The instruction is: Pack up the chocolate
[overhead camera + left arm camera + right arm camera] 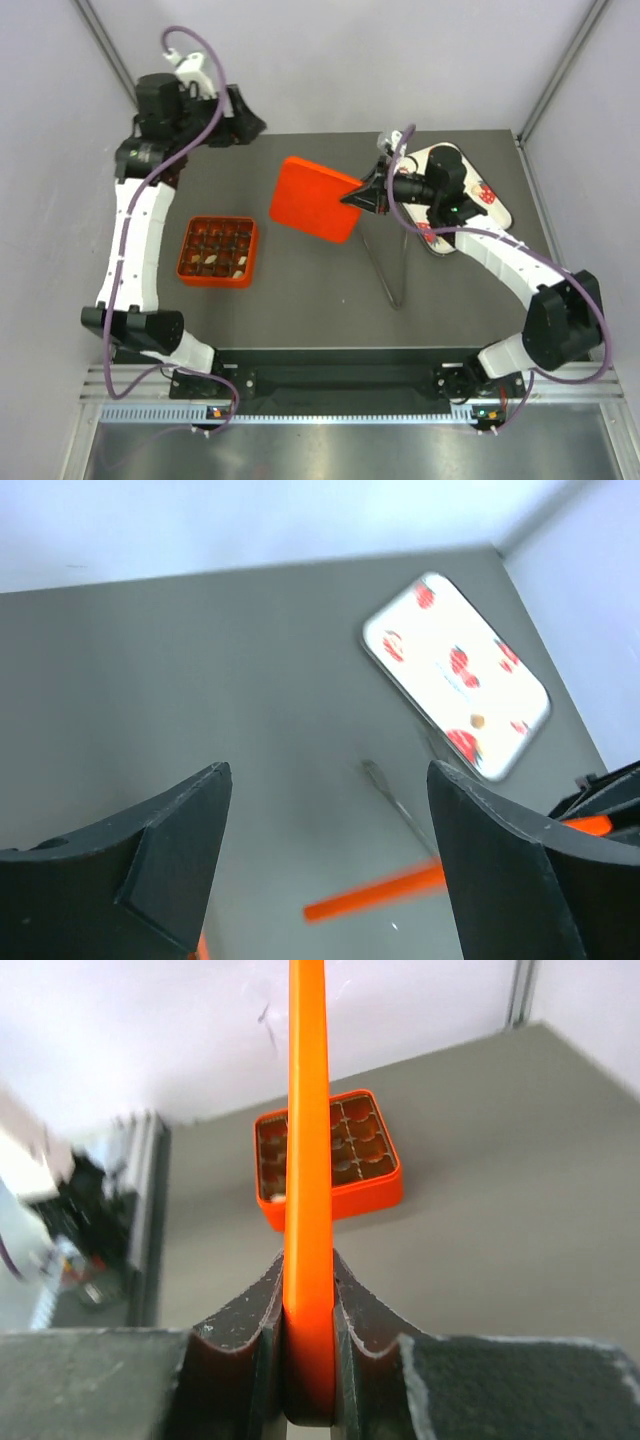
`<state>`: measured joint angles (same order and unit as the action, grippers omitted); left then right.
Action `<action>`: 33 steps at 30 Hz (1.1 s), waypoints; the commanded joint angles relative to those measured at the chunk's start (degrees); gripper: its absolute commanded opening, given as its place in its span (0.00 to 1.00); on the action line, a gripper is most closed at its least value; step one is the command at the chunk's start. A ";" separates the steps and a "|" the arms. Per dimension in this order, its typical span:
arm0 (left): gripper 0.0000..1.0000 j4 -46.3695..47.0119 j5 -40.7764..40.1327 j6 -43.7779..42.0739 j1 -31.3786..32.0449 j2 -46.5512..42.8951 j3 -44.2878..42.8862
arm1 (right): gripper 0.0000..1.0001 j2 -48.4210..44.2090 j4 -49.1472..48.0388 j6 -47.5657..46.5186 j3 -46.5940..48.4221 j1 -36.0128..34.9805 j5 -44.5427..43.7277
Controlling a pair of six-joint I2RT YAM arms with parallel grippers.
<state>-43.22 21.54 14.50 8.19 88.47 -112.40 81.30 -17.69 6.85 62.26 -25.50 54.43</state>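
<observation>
The chocolate (215,245) is several small dark and pale pieces sitting in the compartments of an orange-red box (218,252) on the left of the table. The right wrist view shows the same chocolate (355,1150) and box (385,1185). My right gripper (362,193) is shut on the edge of a flat orange lid (315,198), holding it above the table's middle. In the right wrist view the lid (308,1110) stands edge-on between the right gripper's (310,1270) jaws. My left gripper (250,125) hangs open at the far left with nothing in it; the left wrist view shows this gripper (330,780) with the tray, tongs and lid beyond it.
A white tray (490,200) with red strawberry prints lies at the back right, partly under the right arm. In the left wrist view the tray (455,675) carries a small brown speck. Thin metal tongs (385,265) lie on the table right of centre.
</observation>
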 commanded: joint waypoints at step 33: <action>0.47 5.33 -25.41 1.49 -23.92 11.28 33.30 | 0.00 1.23 -13.07 29.80 -6.72 -3.51 -16.29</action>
<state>-40.97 -4.95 15.70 -15.33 98.56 -77.71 83.94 -25.54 35.86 53.98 -28.34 37.56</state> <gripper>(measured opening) 0.476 0.149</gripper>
